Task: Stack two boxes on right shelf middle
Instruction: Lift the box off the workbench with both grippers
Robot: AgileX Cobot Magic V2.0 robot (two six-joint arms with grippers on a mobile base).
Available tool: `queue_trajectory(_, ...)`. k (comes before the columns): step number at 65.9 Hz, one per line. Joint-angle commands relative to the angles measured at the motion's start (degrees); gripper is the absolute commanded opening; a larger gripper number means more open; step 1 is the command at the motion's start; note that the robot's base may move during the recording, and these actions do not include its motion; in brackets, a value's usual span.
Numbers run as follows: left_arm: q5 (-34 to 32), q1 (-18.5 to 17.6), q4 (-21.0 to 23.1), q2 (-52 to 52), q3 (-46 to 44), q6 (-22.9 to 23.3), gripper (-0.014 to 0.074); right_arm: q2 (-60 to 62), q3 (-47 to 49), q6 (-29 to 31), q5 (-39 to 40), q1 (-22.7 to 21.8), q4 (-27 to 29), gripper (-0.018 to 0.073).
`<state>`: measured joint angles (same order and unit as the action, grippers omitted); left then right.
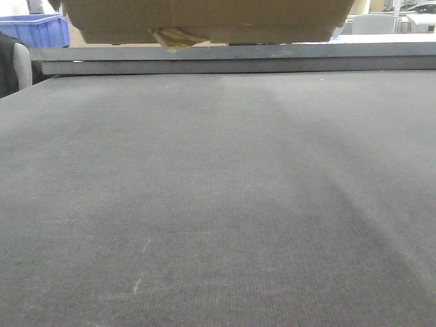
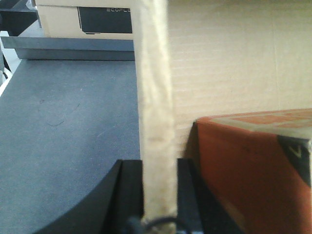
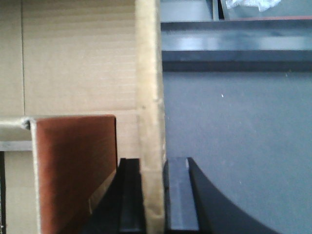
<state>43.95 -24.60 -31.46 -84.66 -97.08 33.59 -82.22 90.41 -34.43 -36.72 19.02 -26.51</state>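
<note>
Box of tan corrugated cardboard [image 1: 204, 17], yellowish tape wad [image 1: 174, 37] at bottom edge, held above dark grey flat tabletop [image 1: 218, 204]; one wall pinched in left gripper [image 2: 158, 170], another in right gripper [image 3: 152, 168].

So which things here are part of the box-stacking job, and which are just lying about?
Job:
- tan corrugated cardboard box, its walls pinched by the left gripper and the right gripper

Lying about:
- blue plastic bin
- dark grey flat tabletop
- orange-red carton beside the gripped wall
- tan box with a dark label beyond the tabletop
</note>
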Motion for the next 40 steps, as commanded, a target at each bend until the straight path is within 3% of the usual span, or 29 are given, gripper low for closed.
queue_trajectory(1,-2.1,-0.4,-0.8,0.8,-0.8,-0.6,-0.0111,0.5,0.9,-0.2,5.0,-0.7,-2.8,-0.0159)
queue_trajectory(40,-2.1,-0.4,-0.8,0.8,-0.8,-0.6,-0.0111,0.5,0.9,-0.2,8.5,-0.7,-2.8,-0.0159)
